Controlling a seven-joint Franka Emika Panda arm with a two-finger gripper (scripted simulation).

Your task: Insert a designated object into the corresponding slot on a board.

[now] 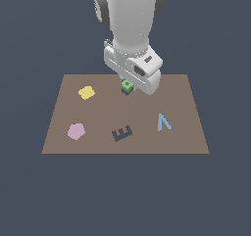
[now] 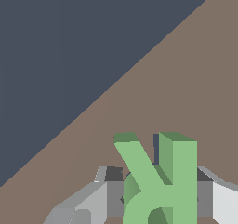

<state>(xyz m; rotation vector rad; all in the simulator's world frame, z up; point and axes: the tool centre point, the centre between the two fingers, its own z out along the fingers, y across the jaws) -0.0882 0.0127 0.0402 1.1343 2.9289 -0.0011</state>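
Holding the green R block (image 2: 162, 181) between its two fingers (image 2: 109, 197), the tool (image 1: 128, 86) sits low over the far half of the brown board (image 1: 186, 132), at about 12 o'clock from the board's middle in the exterior view. The wrist view shows a grey pad pressed against each flank of the letter, so the tool is closed on the piece, with the letter's legs jutting out beyond the fingertips.

Directly under the block in the exterior view a dark patch (image 1: 127, 91) peeks out, most likely the R-shaped slot, though too little of it shows to read its outline. The block seems just above it or already partly in; which, I cannot tell.

Elsewhere on the board lie a yellow blob (image 1: 86, 92) at 10 o'clock, a pink pentagon (image 1: 76, 131) at 8 o'clock, the dark E recess (image 1: 122, 133) at 6 o'clock and a light-blue upside-down-V piece (image 1: 163, 122) at 4 o'clock, all well apart from the tool.

To seat the piece well, the letter's rotation should match the recess before pressing (a small twist would catch the legs on the rim). Lower straight down, keep the grip firm until the block sits flush, then release and lift vertically so the fingers do not drag it out.
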